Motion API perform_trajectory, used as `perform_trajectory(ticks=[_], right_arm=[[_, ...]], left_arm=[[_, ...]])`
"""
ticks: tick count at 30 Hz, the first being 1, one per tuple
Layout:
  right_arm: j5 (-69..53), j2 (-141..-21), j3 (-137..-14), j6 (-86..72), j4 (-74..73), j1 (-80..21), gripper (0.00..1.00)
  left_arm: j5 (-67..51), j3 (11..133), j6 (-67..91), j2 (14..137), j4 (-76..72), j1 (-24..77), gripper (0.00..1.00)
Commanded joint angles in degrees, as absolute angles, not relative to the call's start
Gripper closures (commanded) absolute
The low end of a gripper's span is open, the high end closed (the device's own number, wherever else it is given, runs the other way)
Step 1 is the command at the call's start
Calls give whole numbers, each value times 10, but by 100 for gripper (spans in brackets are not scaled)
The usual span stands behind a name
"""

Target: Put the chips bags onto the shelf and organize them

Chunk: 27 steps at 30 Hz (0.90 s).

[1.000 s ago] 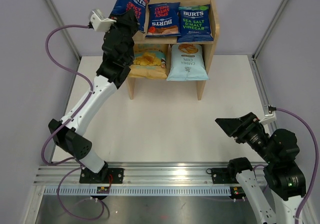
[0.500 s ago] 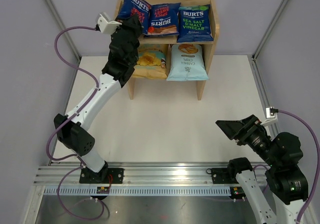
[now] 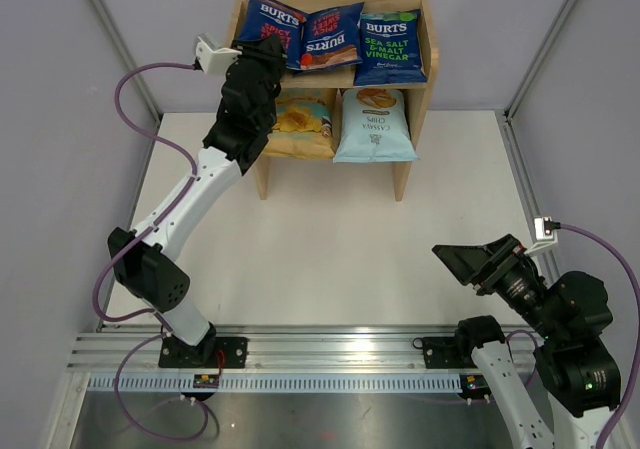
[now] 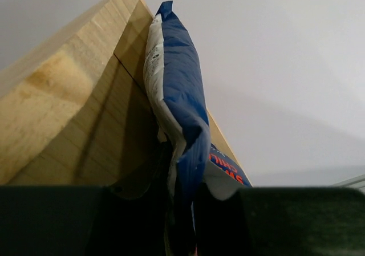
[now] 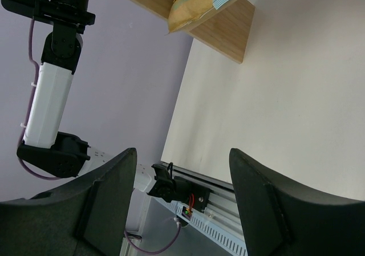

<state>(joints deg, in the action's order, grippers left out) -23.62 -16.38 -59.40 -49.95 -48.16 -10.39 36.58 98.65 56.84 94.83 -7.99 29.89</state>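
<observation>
Operator: Direction matters most here. Which way does the leftmost BURTS bag [image 3: 262, 11] lie from the left gripper [image 3: 268, 49]?

Observer: Straight ahead of it. In the left wrist view the bag's bottom edge sits between the two fingers. Its long axis runs up and away from them, close along the left side panel [image 4: 63, 90] of the shelf [image 3: 432, 54]. From above, the bag stands at the left end of the upper tier, tilted, with its right edge touching or overlapping the middle BURTS bag [image 3: 332, 37].

Operator: Is it clamped?

Observer: I cannot tell. The foil is between the fingers, but whether they pinch it or stand slack around it does not show.

Operator: And the other arm?

Observer: The right gripper [image 5: 178, 170] is spread wide with nothing in it. It sits near its own base, well apart from the shelf, so the left is by far the nearer.

Operator: So what does the move call for?

Observer: In my judgement, free the fingers, then back out along the bag's axis. A sideways exit could tip the bag onto its neighbour.
</observation>
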Motion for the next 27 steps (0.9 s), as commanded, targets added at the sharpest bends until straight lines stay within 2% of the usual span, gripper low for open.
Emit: perform_trajectory(ticks=[1,3,8,9,10,11,20,27], right_arm=[[-250,-157,-607,-504,-475,-105,26],[-250,-156,-608,-504,-475,-106,26],[-251,-154,-604,-505,-472,-106,26],[-254,-154,-603,-505,-470,-106,26],[-255,-154,-602,-507,-470,-107,26],[-255,-155,-601,-508,-469,-106,26],[-258,-153,-595,-513,-460,-106,26],[-261,-149,-595,-515,-458,-106,26]], left_arm=[[355,1008,605,954,-22,299,72],[359,1004,607,951,-15,299,63],[380,1014,592,942,25,301,58],[381,1025,581,942,41,301,55],[383,1028,574,942,47,301,46],[385,1032,567,941,51,301,43],[388,1072,496,931,118,306,19],[374,1209,446,986,255,306,18]])
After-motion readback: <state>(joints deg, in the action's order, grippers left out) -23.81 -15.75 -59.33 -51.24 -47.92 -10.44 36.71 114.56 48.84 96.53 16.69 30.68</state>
